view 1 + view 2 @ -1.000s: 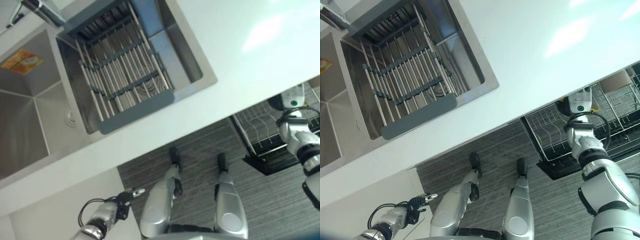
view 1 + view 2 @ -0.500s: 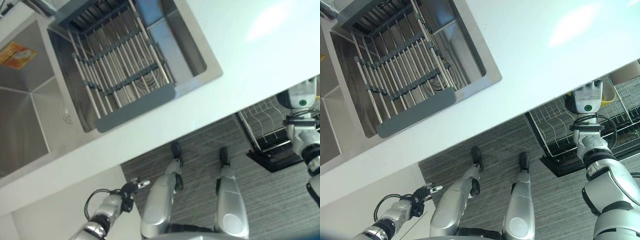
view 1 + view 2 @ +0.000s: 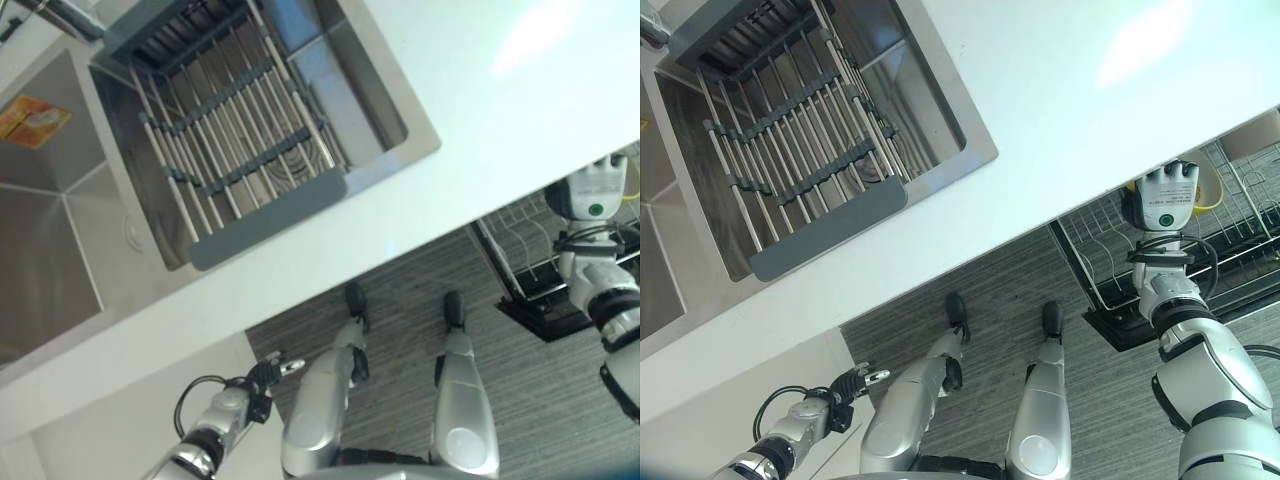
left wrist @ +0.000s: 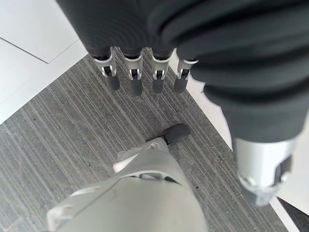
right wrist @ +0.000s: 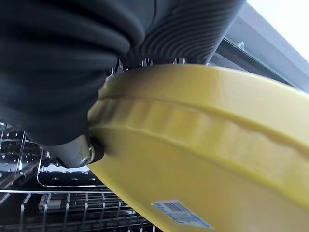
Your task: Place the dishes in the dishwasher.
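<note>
my right robot hand (image 3: 1168, 192) is over the pulled-out dishwasher rack (image 3: 1110, 255), just under the edge of the white table (image 3: 1070, 110). it has a yellow plate (image 5: 203, 159) pinched against its palm, thumb pressed on the rim; in the right eye view a sliver of yellow shows just beside the hand. through the right wrist view i see the wire tines of the rack below the plate, apart from it. my left robot hand (image 4: 140, 72) hangs low beside the white cabinet (image 3: 120, 420), fingers straight and relaxed, holding nothing, above the grey striped floor (image 4: 63, 130). up on the table, the steel sink (image 3: 60, 250) carries a grey drying rack (image 3: 235, 130).
</note>
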`<state>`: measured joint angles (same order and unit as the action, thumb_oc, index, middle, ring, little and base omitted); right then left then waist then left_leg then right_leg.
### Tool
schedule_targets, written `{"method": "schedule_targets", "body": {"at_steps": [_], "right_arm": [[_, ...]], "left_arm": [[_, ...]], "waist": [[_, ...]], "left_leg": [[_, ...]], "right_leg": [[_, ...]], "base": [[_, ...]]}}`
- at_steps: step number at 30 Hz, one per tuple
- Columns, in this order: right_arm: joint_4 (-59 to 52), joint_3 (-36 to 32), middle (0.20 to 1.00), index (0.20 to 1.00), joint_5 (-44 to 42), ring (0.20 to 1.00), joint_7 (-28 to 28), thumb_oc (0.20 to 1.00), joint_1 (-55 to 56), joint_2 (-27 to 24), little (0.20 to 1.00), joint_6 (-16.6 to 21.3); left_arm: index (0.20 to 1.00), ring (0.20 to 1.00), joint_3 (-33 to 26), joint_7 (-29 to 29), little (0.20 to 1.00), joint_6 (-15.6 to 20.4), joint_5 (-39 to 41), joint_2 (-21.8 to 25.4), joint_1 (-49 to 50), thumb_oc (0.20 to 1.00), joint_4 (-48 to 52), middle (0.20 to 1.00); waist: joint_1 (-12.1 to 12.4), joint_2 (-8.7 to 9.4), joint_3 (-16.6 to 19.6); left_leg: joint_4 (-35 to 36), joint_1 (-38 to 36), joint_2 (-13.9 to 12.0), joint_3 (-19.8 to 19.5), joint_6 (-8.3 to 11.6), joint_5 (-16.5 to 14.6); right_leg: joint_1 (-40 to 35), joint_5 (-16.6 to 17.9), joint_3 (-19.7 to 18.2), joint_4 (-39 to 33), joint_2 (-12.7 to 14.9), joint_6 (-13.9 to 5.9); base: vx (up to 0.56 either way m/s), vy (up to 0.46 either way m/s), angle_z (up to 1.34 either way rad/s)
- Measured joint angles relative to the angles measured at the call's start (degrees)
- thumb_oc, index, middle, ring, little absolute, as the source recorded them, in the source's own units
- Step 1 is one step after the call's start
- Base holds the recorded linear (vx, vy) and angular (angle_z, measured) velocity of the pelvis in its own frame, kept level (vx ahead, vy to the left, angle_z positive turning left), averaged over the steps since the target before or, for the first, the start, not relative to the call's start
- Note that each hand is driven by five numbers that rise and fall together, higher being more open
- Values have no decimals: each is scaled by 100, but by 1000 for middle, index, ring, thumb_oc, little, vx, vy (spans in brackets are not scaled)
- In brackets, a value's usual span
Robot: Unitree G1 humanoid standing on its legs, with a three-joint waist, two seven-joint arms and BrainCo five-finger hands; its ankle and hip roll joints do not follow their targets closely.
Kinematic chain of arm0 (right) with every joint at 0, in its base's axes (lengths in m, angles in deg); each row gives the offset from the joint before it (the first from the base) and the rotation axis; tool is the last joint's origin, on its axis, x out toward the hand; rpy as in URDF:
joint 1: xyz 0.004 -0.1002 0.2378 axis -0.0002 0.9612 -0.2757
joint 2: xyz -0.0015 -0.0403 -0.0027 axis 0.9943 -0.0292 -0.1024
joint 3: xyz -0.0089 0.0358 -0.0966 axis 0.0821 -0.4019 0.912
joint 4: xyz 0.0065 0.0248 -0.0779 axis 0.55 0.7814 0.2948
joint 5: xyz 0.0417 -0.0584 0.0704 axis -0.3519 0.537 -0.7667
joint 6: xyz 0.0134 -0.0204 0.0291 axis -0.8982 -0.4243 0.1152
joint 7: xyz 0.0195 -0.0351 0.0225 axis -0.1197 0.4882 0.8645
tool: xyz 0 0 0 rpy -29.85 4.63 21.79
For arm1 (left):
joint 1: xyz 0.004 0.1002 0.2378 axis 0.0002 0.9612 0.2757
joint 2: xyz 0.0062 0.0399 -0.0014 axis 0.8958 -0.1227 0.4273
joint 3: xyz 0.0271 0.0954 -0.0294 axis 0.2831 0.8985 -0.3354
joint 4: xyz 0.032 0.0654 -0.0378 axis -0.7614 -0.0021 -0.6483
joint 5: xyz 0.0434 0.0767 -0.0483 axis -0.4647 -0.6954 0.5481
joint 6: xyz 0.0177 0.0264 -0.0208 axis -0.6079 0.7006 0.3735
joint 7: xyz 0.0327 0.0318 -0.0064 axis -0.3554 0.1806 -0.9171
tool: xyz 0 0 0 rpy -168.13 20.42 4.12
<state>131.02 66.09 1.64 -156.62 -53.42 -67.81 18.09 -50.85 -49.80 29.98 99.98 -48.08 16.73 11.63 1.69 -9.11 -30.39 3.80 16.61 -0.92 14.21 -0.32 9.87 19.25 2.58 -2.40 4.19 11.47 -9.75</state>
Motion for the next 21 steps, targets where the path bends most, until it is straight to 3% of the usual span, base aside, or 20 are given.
{"method": "schedule_targets", "body": {"at_steps": [1,7,12,21], "right_arm": [[-6,0,1000,1000,-1,1000,-22,1000,-1,0,1000,1],[-6,3,1000,1000,-659,1000,890,1000,-211,125,1000,115],[12,-164,1000,1000,-1328,1000,2465,1000,-221,680,1000,503],[68,-392,1000,1000,-1470,1000,2700,1000,-571,773,1000,500]], "left_arm": [[1000,1000,-2,-2,1000,0,0,1,0,1000,0,1000],[1000,1000,17,-34,1000,-4,106,2,15,1000,6,1000],[1000,1000,54,-38,1000,1,98,-3,16,1000,17,1000],[1000,1000,38,-49,1000,-10,94,-9,14,1000,132,1000]], "waist": [[-5,-5,3],[23,-6,4],[23,-7,4],[33,-8,5]], "left_leg": [[1,2,12,-7,0,0],[-11,30,26,-47,-11,9],[-12,53,20,-77,-11,10],[-19,75,52,-105,-16,14]], "right_leg": [[5,4,-1,0,16,-6],[12,17,32,1,37,-28],[14,17,69,7,33,-28],[16,19,148,14,76,-31]], "base": [[0,0,0],[7,-7,2],[1,-15,2],[2,-2,2]]}}
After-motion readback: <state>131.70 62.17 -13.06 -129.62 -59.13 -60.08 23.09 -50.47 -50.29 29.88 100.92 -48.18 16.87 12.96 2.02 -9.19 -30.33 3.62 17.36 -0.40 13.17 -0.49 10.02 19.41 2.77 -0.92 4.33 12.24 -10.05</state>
